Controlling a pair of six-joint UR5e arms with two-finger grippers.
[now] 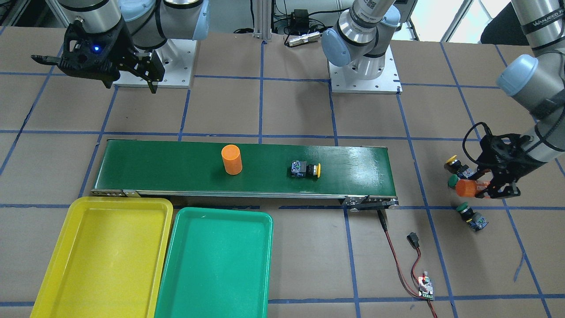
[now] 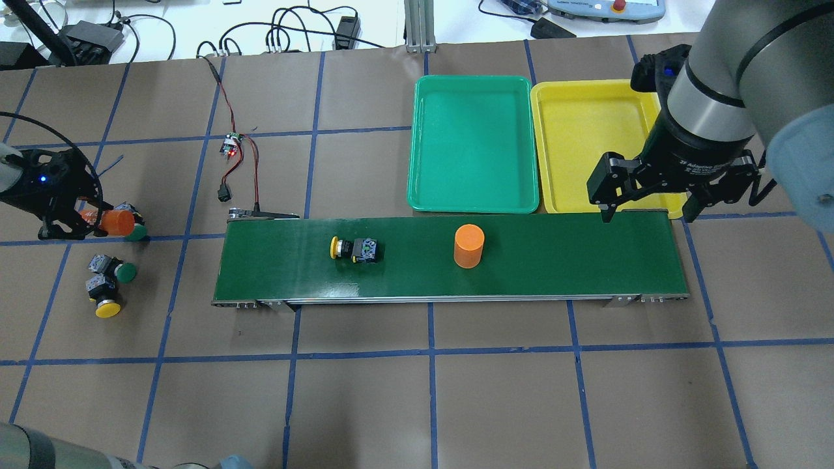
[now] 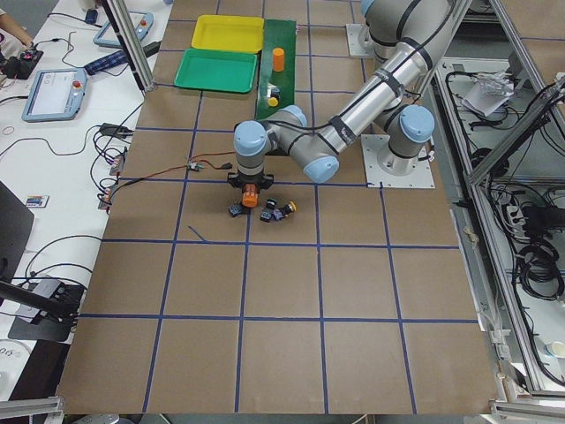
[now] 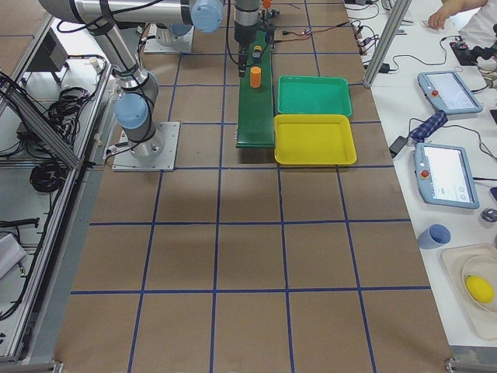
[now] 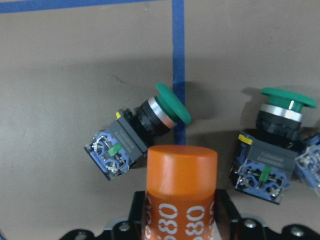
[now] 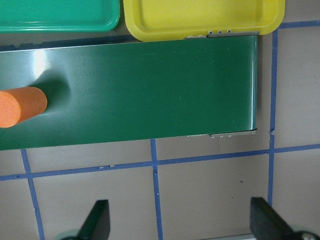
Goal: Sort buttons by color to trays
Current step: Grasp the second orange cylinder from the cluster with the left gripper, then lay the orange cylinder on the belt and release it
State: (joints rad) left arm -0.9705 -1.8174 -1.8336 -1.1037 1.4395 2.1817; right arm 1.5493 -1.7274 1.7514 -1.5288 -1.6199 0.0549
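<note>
Two yellow buttons [image 2: 354, 249] [image 2: 101, 296], apparently two green buttons [image 5: 137, 135] [image 5: 272, 145], two orange cylinders [image 1: 231, 159] [image 1: 468, 187], two trays [image 1: 101, 256] [image 1: 216, 265], one conveyor belt [image 1: 176, 168].

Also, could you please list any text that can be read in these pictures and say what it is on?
"680", printed twice, on the orange cylinder held by the left gripper.
"2F Adaptive", the rest blurred, on the body of the right gripper.
Other print is too small to read.

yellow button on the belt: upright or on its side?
On its side. The yellow button lies flat on the belt, its cap pointing along the belt instead of up.
</note>
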